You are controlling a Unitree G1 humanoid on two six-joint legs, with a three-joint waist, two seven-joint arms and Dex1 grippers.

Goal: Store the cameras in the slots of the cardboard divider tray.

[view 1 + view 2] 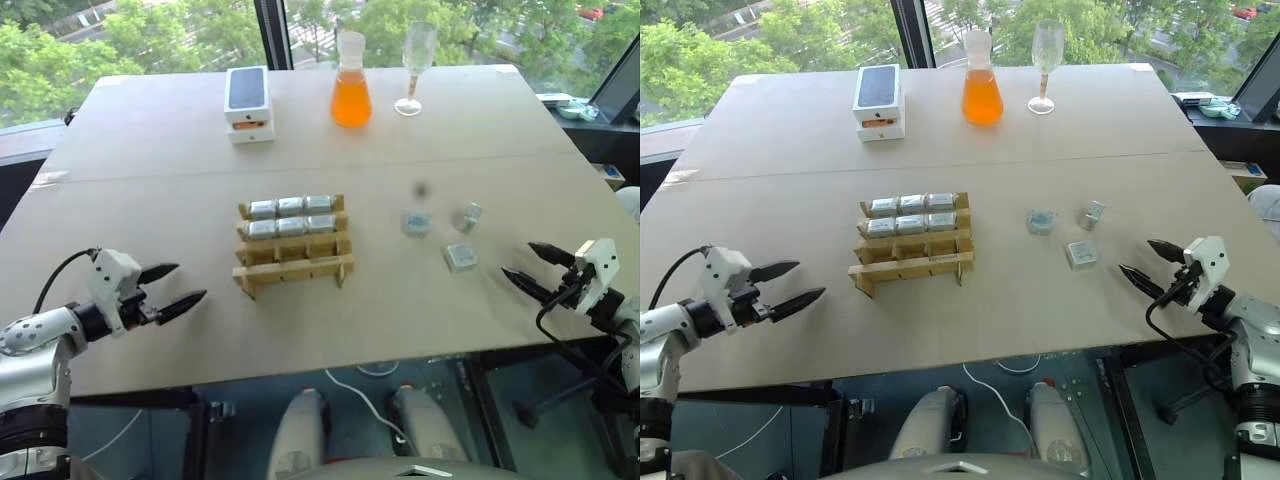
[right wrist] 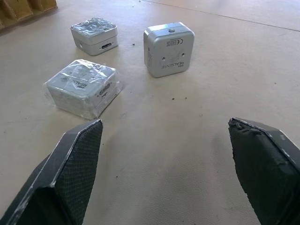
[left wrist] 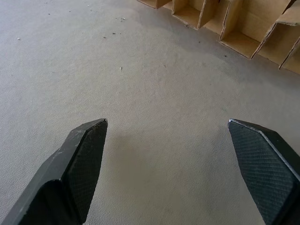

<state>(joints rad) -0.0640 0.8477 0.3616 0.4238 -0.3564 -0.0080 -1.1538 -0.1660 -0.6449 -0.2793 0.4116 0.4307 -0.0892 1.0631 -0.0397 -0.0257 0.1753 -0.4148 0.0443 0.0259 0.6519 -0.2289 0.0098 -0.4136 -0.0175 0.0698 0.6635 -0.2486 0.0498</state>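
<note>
six cameras [image 1: 911, 213] fill the two far rows of the cardboard divider tray [image 1: 910, 255] at the tabletop's [image 1: 790, 150] middle; its near rows stand empty. three loose cameras [image 1: 1068, 233] lie toward the right edge, just ahead of the right gripper [image 1: 1150, 263], fingers spread, empty. the left gripper [image 1: 785, 285] rests spread near the left front edge, well apart from the tray.
</note>
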